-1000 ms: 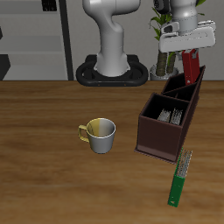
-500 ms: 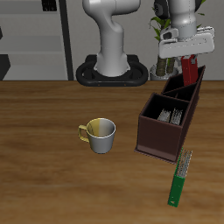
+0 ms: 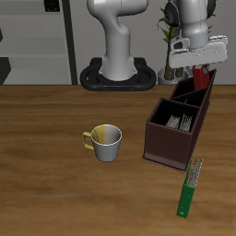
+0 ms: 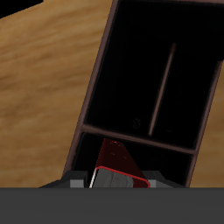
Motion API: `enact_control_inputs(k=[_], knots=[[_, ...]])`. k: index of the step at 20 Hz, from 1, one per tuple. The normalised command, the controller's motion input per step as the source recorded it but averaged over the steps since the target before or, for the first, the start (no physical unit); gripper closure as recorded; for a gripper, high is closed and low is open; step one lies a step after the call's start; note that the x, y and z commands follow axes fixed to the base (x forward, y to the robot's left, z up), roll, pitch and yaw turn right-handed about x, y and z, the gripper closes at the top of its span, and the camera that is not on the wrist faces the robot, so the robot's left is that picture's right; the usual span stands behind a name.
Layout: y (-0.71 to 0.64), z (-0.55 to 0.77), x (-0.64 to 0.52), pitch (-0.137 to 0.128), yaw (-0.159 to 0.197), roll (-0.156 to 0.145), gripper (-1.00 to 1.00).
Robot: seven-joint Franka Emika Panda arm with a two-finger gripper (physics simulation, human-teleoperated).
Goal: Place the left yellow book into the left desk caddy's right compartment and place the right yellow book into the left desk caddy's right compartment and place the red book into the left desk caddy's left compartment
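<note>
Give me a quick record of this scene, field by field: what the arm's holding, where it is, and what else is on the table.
held item: red book, upright in the gripper
gripper position: above the far bin of the desk caddy
near bin: two grey-tan books inside
mug: on the table, apart from the caddy
green book: flat near the table's front edge
red book released: not yet

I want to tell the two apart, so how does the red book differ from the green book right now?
The red book is dark red; the green book is green. The red book is held upright in the gripper at the caddy; the green book lies flat on the table, nearer its front edge. The red book looks thicker, the green one slim. Only the red book is partway into the caddy.
</note>
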Motion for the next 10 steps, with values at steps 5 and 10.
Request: enact_control_inputs(k=[5,10], knots=[[0.11,-0.2,0.05,0.038,0.016,0.024,1.0],[0.09,-0.27,-0.04,0.033,0.026,0.019,1.0]])
